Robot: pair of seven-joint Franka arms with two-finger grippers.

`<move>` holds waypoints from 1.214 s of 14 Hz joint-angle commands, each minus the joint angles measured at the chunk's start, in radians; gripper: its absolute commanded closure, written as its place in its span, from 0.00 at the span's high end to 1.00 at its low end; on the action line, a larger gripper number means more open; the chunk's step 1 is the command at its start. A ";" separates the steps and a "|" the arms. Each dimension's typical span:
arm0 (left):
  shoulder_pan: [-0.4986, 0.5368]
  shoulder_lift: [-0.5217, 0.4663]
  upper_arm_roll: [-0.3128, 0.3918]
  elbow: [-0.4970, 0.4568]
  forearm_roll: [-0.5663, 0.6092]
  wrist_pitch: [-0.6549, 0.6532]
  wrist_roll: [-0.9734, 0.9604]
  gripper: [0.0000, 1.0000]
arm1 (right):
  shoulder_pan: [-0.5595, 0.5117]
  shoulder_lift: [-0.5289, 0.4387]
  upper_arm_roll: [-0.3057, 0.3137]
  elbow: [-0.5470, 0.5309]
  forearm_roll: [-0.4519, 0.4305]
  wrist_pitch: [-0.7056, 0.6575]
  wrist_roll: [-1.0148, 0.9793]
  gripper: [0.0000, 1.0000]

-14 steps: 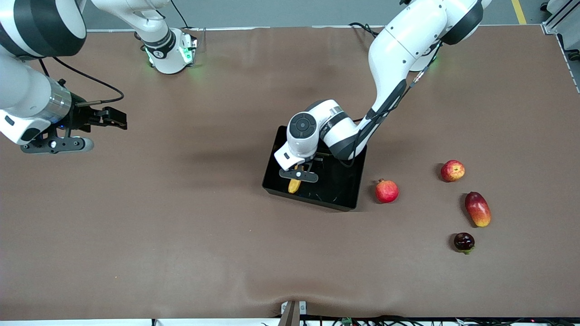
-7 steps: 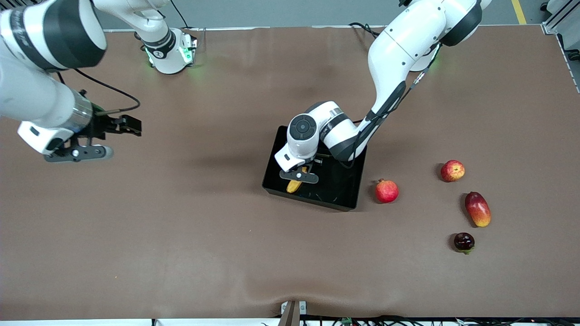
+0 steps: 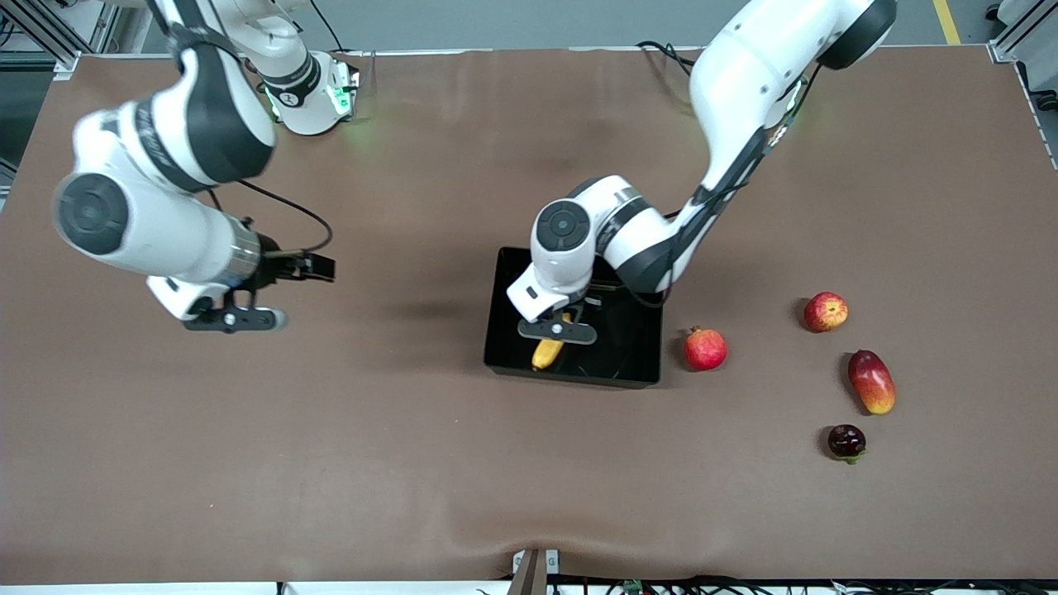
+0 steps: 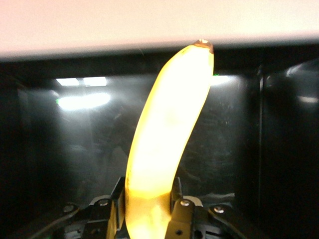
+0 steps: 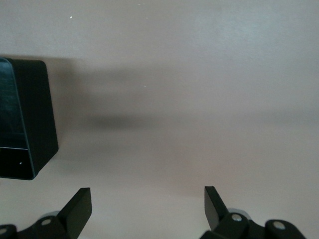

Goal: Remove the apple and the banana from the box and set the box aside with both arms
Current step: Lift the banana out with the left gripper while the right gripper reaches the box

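Observation:
The black tray (image 3: 630, 351) sits mid-table. My left gripper (image 3: 552, 334) is rising over it, shut on the yellow banana (image 3: 546, 354). In the left wrist view the banana (image 4: 167, 134) stands between the fingers (image 4: 176, 191) of the left gripper (image 4: 148, 194), its tip at the tray's wall (image 4: 279, 129). The red-and-yellow apple (image 3: 826, 311) lies on the table toward the left arm's end. My right gripper (image 3: 320, 267) is open and empty, over bare table on the right arm's side of the tray. The right wrist view shows its gripper (image 5: 147, 199) open and the tray's corner (image 5: 30, 119).
A red pomegranate (image 3: 705, 348) lies just beside the tray toward the left arm's end. A red-orange mango (image 3: 871, 381) and a small dark fruit (image 3: 846, 441) lie nearer the front camera than the apple. The brown mat (image 3: 331, 454) covers the table.
My right arm has swung in from the table's end toward the tray. The tray has turned and shifted a little, and the banana in my left gripper has moved slightly nearer the front camera.

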 commanded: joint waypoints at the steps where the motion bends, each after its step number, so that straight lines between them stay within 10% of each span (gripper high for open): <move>1: 0.077 -0.132 -0.004 -0.016 0.003 -0.047 -0.009 0.00 | 0.029 -0.018 -0.005 -0.067 0.016 0.085 0.020 1.00; 9: 0.354 -0.279 -0.013 -0.074 -0.075 -0.312 0.096 0.00 | 0.066 -0.014 -0.005 -0.166 0.048 0.205 0.020 1.00; 17: 0.637 -0.313 -0.011 -0.222 -0.057 -0.278 0.372 0.00 | 0.261 0.144 -0.005 -0.133 0.048 0.561 0.021 1.00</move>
